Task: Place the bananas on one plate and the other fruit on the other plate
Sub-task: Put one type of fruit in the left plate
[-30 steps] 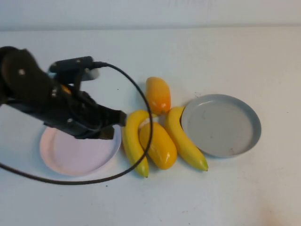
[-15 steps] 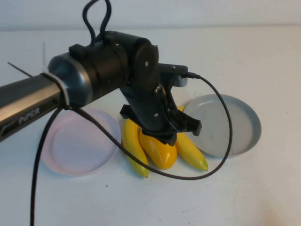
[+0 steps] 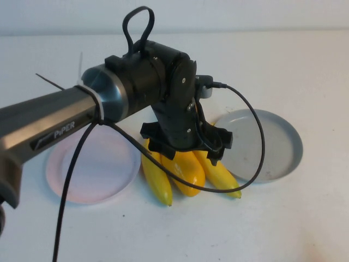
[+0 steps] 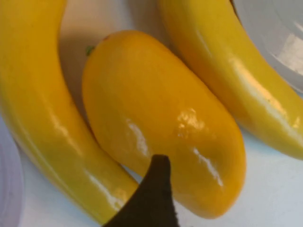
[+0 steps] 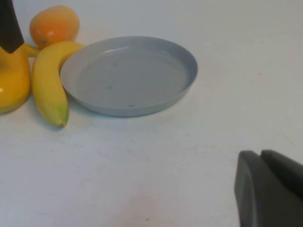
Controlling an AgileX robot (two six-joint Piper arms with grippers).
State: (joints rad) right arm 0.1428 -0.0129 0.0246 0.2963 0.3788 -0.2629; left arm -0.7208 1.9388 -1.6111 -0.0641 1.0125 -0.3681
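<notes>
The left gripper point(image 3: 185, 155) hangs low over the near mango-like fruit point(image 4: 165, 123), which lies on the table point(image 3: 283, 218) wedged between the 2 bananas; its jaws are spread wide, though only 1 dark fingertip point(image 4: 154, 194) shows against the fruit's near end. The left banana point(image 3: 155, 177) lies just beside the pink plate point(image 3: 92, 169), and the right banana point(image 3: 221, 172) rests against the rim of the grey-blue plate point(image 3: 262, 144). Both plates are bare. A second mango-like fruit point(image 5: 53, 23) sits farther back. The right gripper point(image 5: 270, 189) is parked low over bare table, well apart from the fruit. The step in hand looks like picking the near fruit; next it must be gripped cleanly without dragging either banana, then carried to the pink plate.
</notes>
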